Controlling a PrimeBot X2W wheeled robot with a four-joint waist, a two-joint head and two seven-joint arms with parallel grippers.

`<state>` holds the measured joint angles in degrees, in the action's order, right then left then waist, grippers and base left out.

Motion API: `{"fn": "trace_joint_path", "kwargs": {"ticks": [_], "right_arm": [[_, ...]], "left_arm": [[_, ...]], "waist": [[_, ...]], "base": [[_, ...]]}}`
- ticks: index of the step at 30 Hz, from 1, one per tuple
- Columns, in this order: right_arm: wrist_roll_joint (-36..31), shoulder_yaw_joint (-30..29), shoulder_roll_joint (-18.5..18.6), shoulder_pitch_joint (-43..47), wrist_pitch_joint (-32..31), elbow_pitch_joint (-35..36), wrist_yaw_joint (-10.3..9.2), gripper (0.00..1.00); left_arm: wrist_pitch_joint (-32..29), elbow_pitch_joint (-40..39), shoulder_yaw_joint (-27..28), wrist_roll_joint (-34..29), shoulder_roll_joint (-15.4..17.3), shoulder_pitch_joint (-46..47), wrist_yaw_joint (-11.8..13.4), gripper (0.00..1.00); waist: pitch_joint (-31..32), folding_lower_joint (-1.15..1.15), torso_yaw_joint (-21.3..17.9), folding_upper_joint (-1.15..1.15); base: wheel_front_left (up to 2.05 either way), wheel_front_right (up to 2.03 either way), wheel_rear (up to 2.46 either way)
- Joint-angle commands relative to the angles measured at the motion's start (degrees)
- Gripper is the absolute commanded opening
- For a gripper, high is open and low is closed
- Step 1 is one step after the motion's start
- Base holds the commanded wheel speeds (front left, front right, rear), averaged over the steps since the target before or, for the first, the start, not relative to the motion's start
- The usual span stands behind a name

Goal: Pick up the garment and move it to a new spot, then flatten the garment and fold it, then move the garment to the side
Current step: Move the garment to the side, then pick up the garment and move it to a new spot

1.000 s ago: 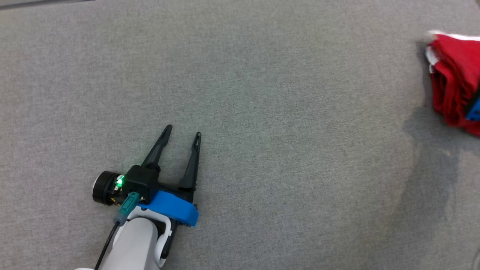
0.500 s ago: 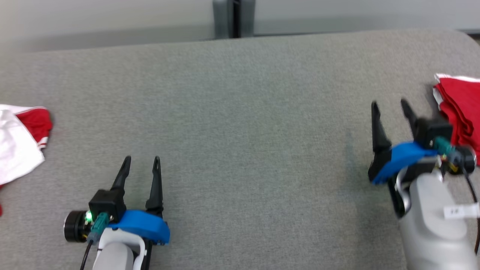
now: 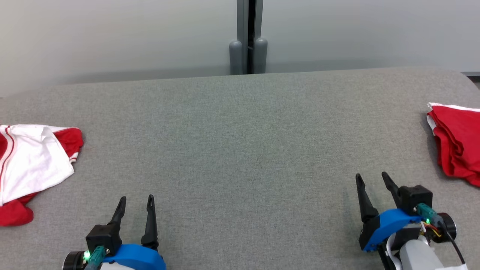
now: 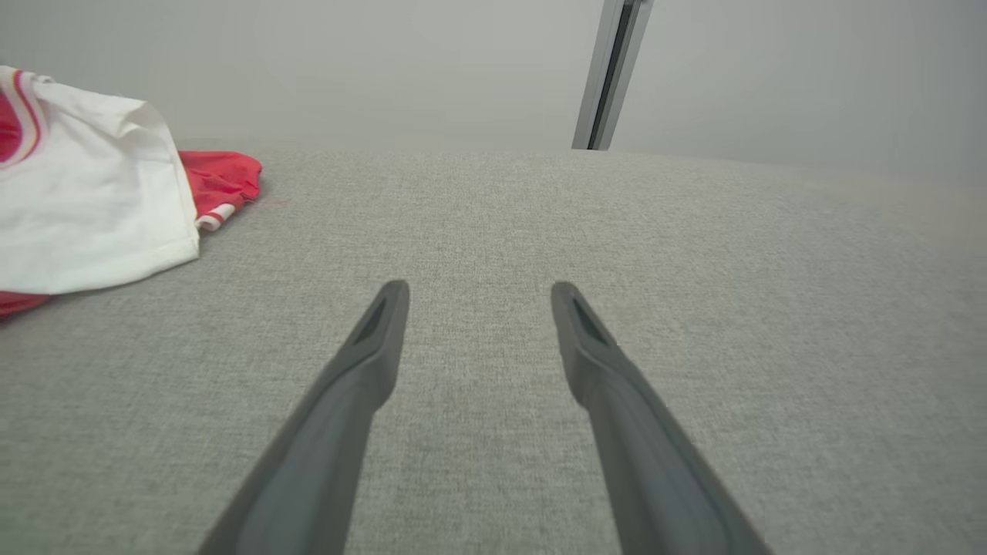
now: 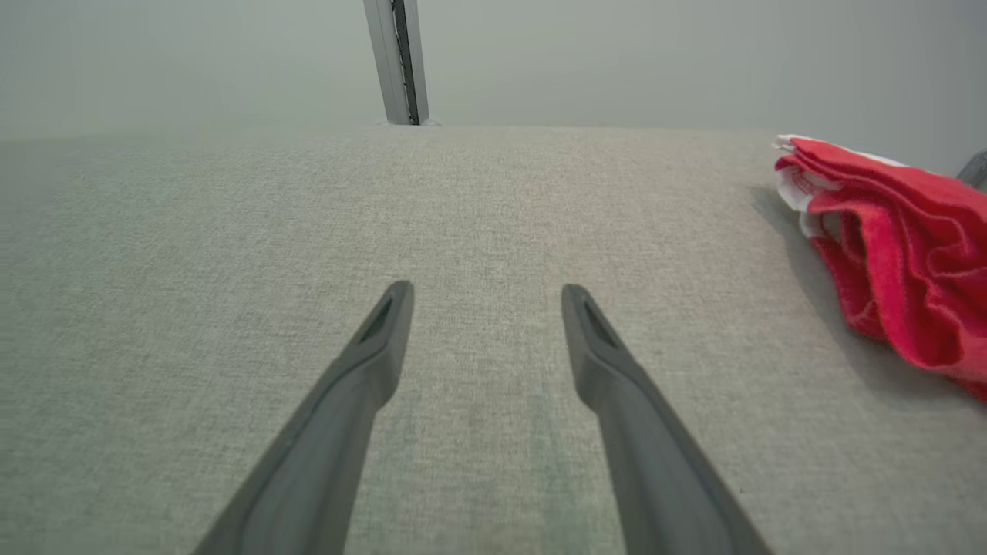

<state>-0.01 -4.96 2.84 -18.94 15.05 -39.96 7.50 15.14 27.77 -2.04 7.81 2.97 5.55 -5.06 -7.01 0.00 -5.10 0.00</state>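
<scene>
I'm seeing the grey fabric-covered table point(image 3: 240, 150) lying broad before a pale wall point(image 3: 112, 33); a grey post point(image 3: 242, 37) is standing behind its far edge.

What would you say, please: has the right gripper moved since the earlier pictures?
Yes. Against the folded red garment, the right gripper has drawn back, down the head view; its body no longer overlaps it.

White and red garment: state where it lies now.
In the head view the garment lies at the left edge of the grey surface, ahead and left of the left tool.
</scene>
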Motion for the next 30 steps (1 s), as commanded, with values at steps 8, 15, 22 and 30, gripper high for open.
{"fn": "trace_joint_path", "kwargs": {"ticks": [8, 15, 22, 30], "right_arm": [[0.86, 0.87, 0.15, 3.66, 0.16, 0.67, -0.02, 1.0], [1.16, 2.14, 0.13, 2.53, 0.16, 1.44, -0.02, 1.0], [2.23, 4.51, 0.12, 2.14, 0.16, 1.99, -0.02, 1.0], [2.98, 7.74, 0.14, 0.94, 0.16, 2.15, -0.02, 1.0]], "left_arm": [[0.0, -0.94, -1.68, 2.27, -0.08, -2.08, 1.25, 1.0], [0.0, -0.05, -1.31, 3.83, -0.03, -0.25, 1.75, 1.0], [0.0, 0.14, 2.99, 4.87, -0.06, 0.45, 3.11, 1.0], [0.0, 0.25, 7.36, 6.04, -0.12, -0.47, 3.86, 1.0]], "waist": [[2.26, 0.0, -0.29, 0.0], [0.55, 0.0, 2.71, 0.0], [-1.18, 0.0, 10.42, 0.0], [-2.21, 0.0, 19.07, 0.0]], "base": [[0.0, 0.0, 0.0], [0.0, 0.0, 0.0], [0.0, 0.0, 0.0], [0.0, 0.0, 0.0]]}}
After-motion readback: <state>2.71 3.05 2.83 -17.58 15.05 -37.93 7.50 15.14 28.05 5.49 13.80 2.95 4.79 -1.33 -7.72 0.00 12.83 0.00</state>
